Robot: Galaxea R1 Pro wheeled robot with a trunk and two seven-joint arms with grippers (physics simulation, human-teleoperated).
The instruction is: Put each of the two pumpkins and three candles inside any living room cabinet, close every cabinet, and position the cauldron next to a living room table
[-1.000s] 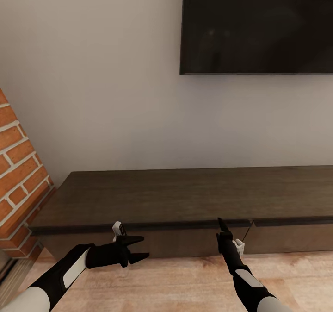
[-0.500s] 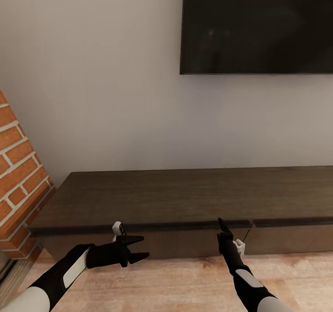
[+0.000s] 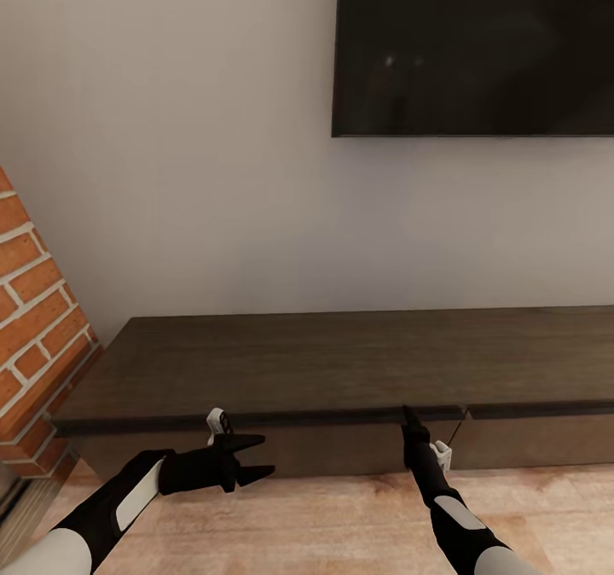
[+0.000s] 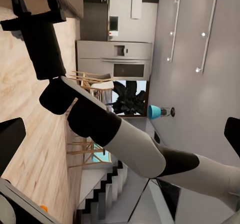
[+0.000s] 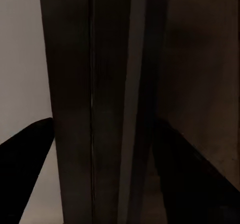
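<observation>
Almost nothing has changed: right pincer (image 3: 408,412) stays at the cabinet (image 3: 341,362) edge, spread wide; left pincer (image 3: 254,456) stays wide

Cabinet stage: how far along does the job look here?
Done: the cabinet looks shut, with nothing on its top. In hand: the right tool, fingers apart around the top's front edge, holds nothing; the open left tool hovers before the drawer fronts. Left: whether pumpkins and candles are inside can't be told; placing the cauldron can't be confirmed.

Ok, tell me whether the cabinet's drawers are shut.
Shut, it seems: the cabinet drawer fronts sit flush under the top, with no beige interior showing.
</observation>
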